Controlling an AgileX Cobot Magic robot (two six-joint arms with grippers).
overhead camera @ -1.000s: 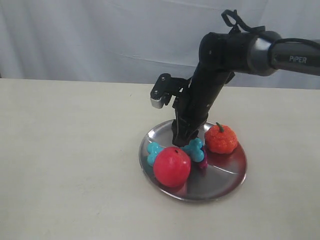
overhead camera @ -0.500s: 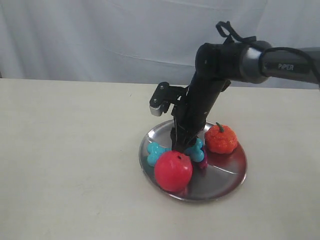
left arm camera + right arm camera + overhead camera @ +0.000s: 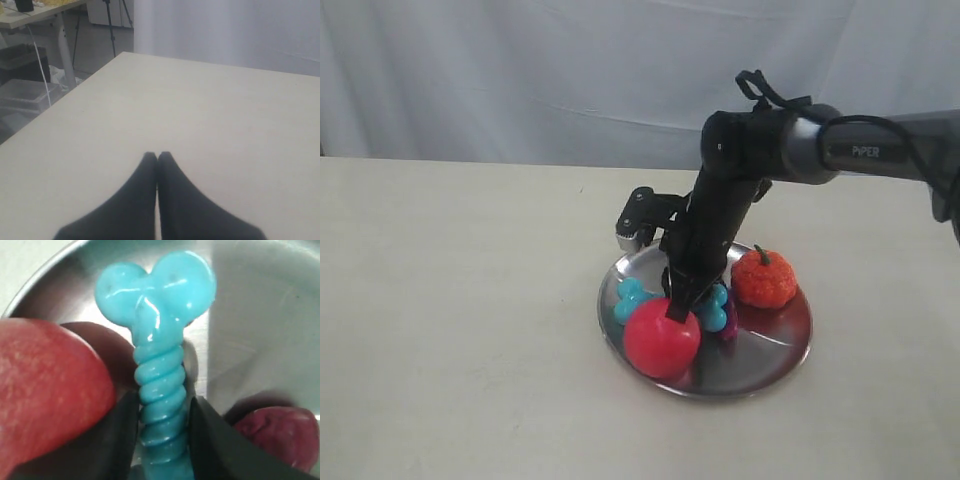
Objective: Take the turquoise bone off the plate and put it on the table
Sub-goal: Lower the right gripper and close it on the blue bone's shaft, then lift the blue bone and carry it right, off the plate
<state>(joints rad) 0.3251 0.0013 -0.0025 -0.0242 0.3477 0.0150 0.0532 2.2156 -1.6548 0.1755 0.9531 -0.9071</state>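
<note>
Red apple (image 3: 662,337): nearest on the plate, and seen in much the same spot as a second ago. In the right wrist view it lies just beside one of the right fingers.
Turquoise bone (image 3: 160,375): still on the plate, behind the apple. Its ribbed shaft is bracketed by the right fingers and one knobbed end is left clear beyond them. No lift is seen yet.
Right fingers (image 3: 117,440): a second ago they were held above the bone, and they have since been lowered into the gap between the apple and the purple toy. They are now narrowed to the width of the shaft, with one pad against the ribs on each side. The bone appears to be gripped.
Purple toy (image 3: 728,318): just beside the other finger, partly hidden under the bone's far end.
Orange fruit (image 3: 763,279): farther back on the plate, apart from the fingers and untouched.
Plate (image 3: 775,345): not shifted on the tabletop (image 3: 470,300).
Meaning for the task: the approach is judged finished and the grasp made. A straight lift is called for next, since the apple and the purple toy crowd both fingers and could be dragged. Open tabletop is available all round the plate for the set-down.
Left fingers (image 3: 147,172): pressed together with nothing between them, held over bare tabletop away from the plate.
</note>
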